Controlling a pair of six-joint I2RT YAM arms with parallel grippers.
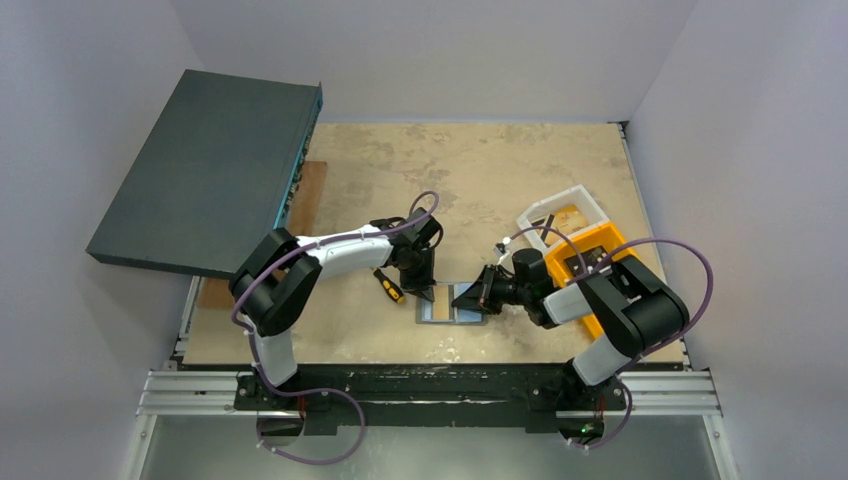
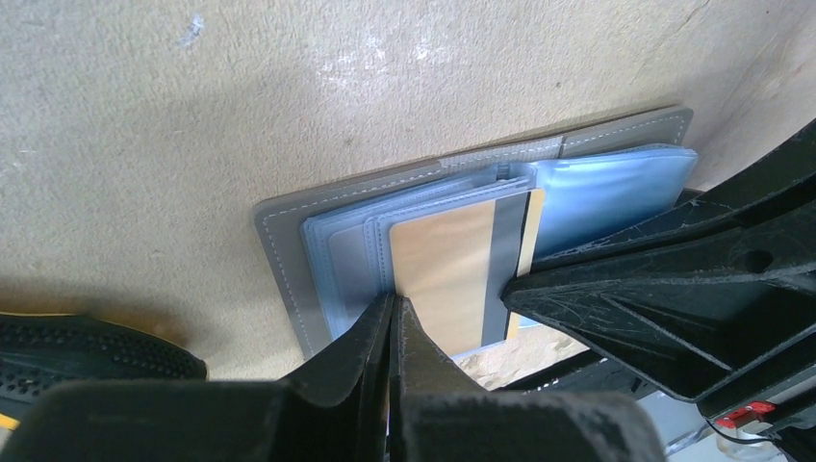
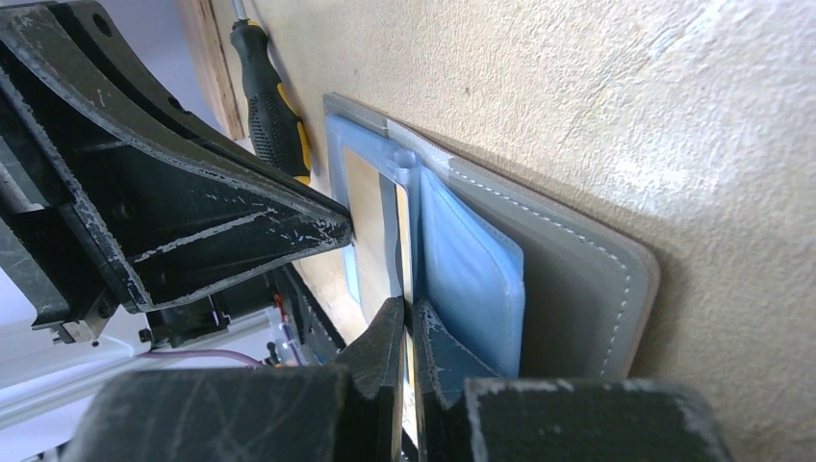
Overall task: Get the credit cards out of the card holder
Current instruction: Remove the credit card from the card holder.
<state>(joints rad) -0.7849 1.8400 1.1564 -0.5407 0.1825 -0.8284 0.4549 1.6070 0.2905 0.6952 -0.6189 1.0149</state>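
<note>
Large dark flat box (image 1: 205, 170) overhangs far-left corner of beige table (image 1: 480, 170). Orange plastic bin (image 1: 600, 238) by right edge. Small grey bifold card holder (image 1: 452, 312) lies open at middle of near edge, black-and-yellow screwdriver (image 1: 388, 286) just left. Left gripper (image 1: 428, 292) fully closed, tips on holder's left half. Right gripper (image 3: 409, 316) pinched onto edge of tan plastic card (image 2: 443, 260), still pocketed.

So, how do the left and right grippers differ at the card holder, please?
The left gripper reaches the card holder from the screwdriver side, the right gripper from the orange bin's side. The left gripper's tips sit at the tan card's edge; the right gripper seems to pinch the same card's other edge. Both are shut.
</note>
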